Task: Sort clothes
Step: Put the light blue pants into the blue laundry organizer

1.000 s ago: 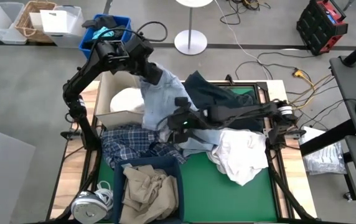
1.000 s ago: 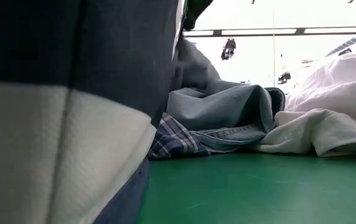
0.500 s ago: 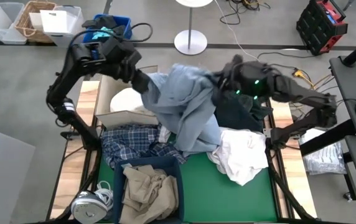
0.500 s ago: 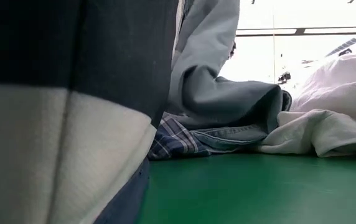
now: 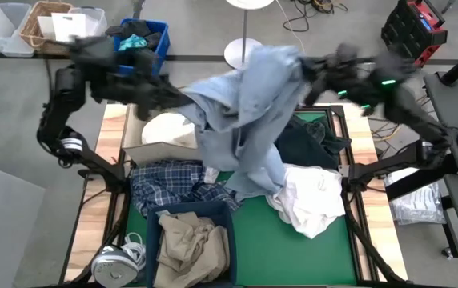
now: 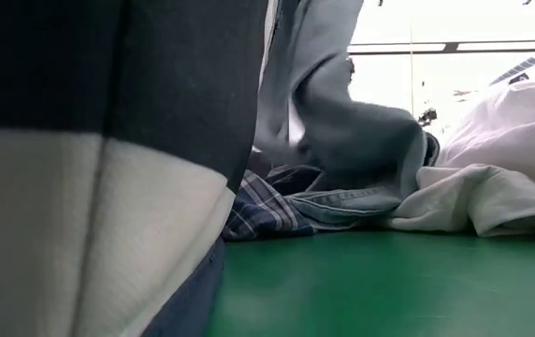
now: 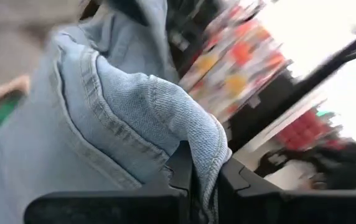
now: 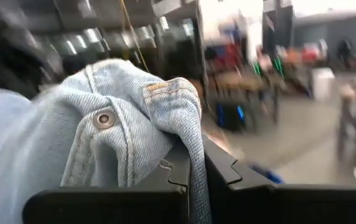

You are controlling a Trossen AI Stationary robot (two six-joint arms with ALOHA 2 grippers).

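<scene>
I have the light blue denim [image 5: 245, 112] lifted above the table's far side, stretched between both arms. My left gripper [image 5: 182, 102] pinches one edge (a seam, folded), the jaws clamped on cloth. My right gripper [image 5: 307, 70] grips the buttoned edge. The denim's lower end hangs to the white shirt [image 5: 313, 200] and plaid shirt [image 5: 165, 182].

Light blue denim [image 5: 245, 112] hangs lifted above other clothes [image 5: 309, 200].
</scene>
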